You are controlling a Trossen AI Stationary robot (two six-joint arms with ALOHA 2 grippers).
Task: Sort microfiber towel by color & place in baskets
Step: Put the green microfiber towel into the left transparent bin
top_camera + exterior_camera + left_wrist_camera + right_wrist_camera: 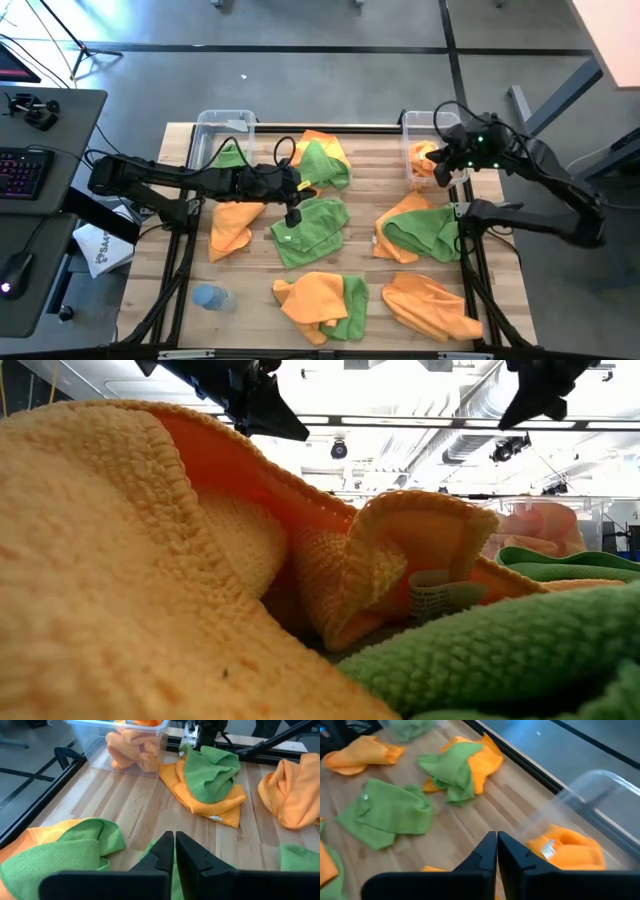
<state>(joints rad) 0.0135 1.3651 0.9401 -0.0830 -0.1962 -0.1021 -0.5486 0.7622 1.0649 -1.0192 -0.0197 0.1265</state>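
The wooden tabletop [365, 215] carries the whole spread, seen complete only in the high view. Two clear baskets stand at its far edge: the left basket [212, 128] holds a green towel [230, 157], and the right basket [412, 128] holds orange towels [424, 160], which the left wrist view shows stacked deep behind its clear wall [131, 750].

Loose towels lie bunched across the rest: an orange-and-green pile [322, 160] at the far middle, a flat green towel [312, 230] at the centre, an orange one [234, 225] to its left, an orange-and-green pair [415, 232] on the right, and two more heaps [320, 300] [430, 305] along the near edge. The low view sees orange and green cloth pressed close to its lens, with a small white tag [440, 600] whose print is too fine to read.

The left gripper [292, 212] hangs over the centre green towel, its fingers [165, 852] pressed together on nothing. The right gripper [447, 165] sits over the right basket, fingers [487, 851] likewise pressed together and empty.

A small pale blue bottle [210, 297] stands near the front left corner. White packaging with partly visible lettering lies off the tabletop's left side.
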